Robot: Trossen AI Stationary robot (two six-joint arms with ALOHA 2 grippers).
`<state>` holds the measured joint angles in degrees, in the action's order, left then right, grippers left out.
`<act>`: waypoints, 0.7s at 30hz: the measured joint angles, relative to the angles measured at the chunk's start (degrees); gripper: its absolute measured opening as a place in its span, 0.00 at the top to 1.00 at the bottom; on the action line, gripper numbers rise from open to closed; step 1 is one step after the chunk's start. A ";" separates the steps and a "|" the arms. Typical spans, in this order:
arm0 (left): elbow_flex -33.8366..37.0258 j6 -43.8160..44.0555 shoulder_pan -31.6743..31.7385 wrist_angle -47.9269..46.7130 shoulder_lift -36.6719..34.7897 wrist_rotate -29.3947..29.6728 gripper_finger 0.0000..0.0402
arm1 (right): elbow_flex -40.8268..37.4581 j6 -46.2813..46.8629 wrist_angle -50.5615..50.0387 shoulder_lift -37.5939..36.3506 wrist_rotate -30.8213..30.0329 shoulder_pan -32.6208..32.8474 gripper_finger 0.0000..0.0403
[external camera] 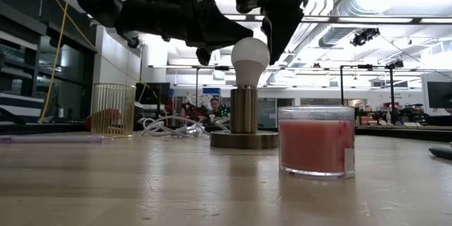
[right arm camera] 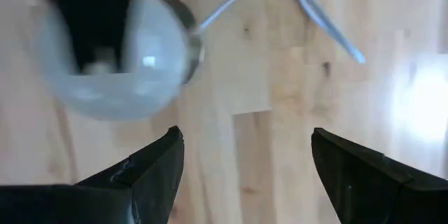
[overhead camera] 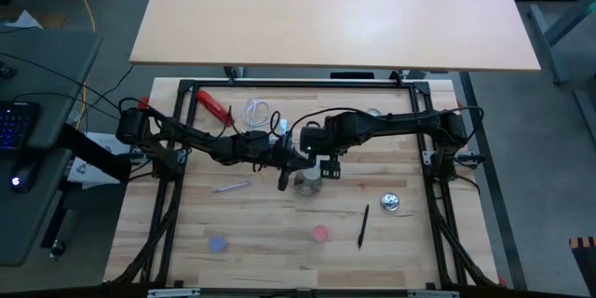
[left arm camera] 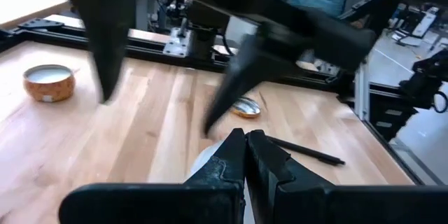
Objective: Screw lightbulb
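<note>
From above, we see both arms meeting at the middle of the table [overhead camera: 186, 242], the left gripper [overhead camera: 291, 160] and the right gripper [overhead camera: 321, 158] crowding over the grey stand [overhead camera: 307, 184]; the bulb itself is hidden there.

At table height, the lightbulb [external camera: 250, 58] sits upright in the brass socket [external camera: 244, 109], with a pink candle jar [external camera: 316, 141] nearer the camera. A dark finger hangs on each side of the globe, seemingly close to it, though we cannot tell whether either touches.

Through the left wrist, our left fingers [left arm camera: 234, 155] are pressed together, pinching nothing, just over the pale dome.

Through the right wrist, our right fingers [right arm camera: 157, 164] stand spread wide, the bulb off to one side of the gap.

We judge the right claw should centre over the globe, close gently, then turn straight about the socket's axis, while the left steadies the base.
</note>
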<state>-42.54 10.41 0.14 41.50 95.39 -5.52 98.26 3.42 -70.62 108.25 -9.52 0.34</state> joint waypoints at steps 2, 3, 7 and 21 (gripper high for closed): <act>0.00 -0.01 -0.38 -0.20 -0.24 0.02 1.00 | 0.00 -0.54 -0.20 0.00 -1.59 0.01 0.26; 0.00 -0.02 -0.52 -0.23 -0.30 0.02 1.00 | 0.00 -0.79 -0.45 0.00 -1.97 0.02 0.26; 0.00 -0.35 -1.03 -1.69 -1.01 0.05 1.00 | 0.00 -0.85 -2.00 -0.08 -2.82 0.02 0.26; 0.04 -3.58 -1.03 -5.44 -2.73 1.59 1.00 | -12.04 10.46 1.66 -15.69 -1.53 -5.52 0.26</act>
<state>-42.50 6.84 -0.89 36.05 92.66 -3.93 86.22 13.89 -68.96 92.56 -11.05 -5.18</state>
